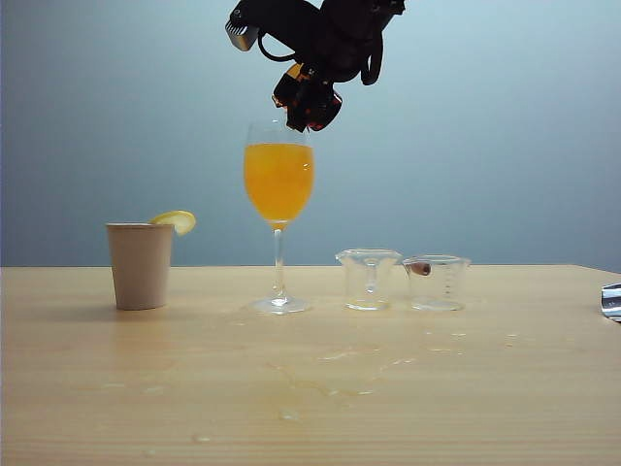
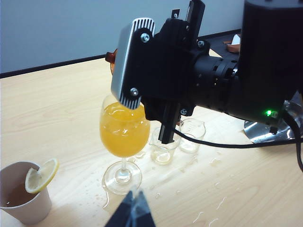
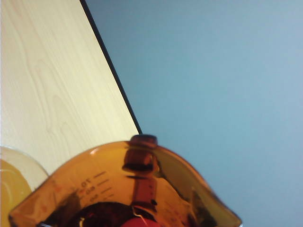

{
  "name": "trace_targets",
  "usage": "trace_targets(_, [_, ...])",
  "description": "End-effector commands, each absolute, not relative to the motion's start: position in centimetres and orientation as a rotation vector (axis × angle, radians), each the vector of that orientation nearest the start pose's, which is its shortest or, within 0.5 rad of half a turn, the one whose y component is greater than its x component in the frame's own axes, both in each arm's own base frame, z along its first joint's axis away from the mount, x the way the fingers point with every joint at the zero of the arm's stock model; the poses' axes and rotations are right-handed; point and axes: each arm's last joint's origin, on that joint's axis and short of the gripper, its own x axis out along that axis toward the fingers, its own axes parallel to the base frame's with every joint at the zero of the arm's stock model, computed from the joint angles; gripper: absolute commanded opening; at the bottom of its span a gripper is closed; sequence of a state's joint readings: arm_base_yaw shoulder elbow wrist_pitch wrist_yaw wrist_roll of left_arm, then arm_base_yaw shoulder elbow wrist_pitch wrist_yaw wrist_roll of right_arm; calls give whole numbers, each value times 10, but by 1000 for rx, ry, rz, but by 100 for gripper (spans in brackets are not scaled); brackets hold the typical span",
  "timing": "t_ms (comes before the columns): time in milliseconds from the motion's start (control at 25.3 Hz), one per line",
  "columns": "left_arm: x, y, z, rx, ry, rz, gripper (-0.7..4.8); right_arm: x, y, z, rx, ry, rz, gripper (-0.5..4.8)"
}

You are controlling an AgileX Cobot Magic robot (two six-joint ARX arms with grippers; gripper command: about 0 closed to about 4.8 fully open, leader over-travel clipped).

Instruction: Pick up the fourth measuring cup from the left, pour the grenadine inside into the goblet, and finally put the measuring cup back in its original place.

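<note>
Fourth measuring cup up in the air, clamped in right gripper, tipped over rim of goblet. Exterior view: goblet standing left of table centre, toward far edge, bowl full of bright orange juice. Paper cup with lemon slice on rim, toward far-left of table. Two clear measuring cups side by side just right of goblet foot, toward far edge. Wet streaks on bare wood nearer the front. Shiny metal object cut off at right table edge. Left gripper not seen here.

Left wrist view: right arm's black body filling upper right, hanging over goblet; amber edge of held cup barely peeking behind camera housing. Paper cup with lemon slice at lower left of the picture; clear cups beyond goblet. Left gripper only as dark finger tips at frame edge, close together; holding nothing seen; gap hard to judge, cannot tell.

Right wrist view: cup seen close, amber-tinted wall with graduation marks, spout at rim, held between the right gripper's fingers. Dark red grenadine low inside. Goblet rim with orange juice just beside cup. Far table edge running diagonally behind.
</note>
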State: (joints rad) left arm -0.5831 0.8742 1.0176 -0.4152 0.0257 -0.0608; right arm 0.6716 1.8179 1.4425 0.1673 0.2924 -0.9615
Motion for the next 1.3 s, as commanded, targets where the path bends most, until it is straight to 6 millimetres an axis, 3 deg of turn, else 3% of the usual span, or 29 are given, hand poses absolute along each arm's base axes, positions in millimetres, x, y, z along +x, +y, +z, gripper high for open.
trace_targets(39, [147,-98,377,12,267,-604,-6,340,260,314,-1057,-57,421,165])
trace_targets(1302, [146,-98,375,23,285,-621,-6,339,261,316,-1238,-117,410,147])
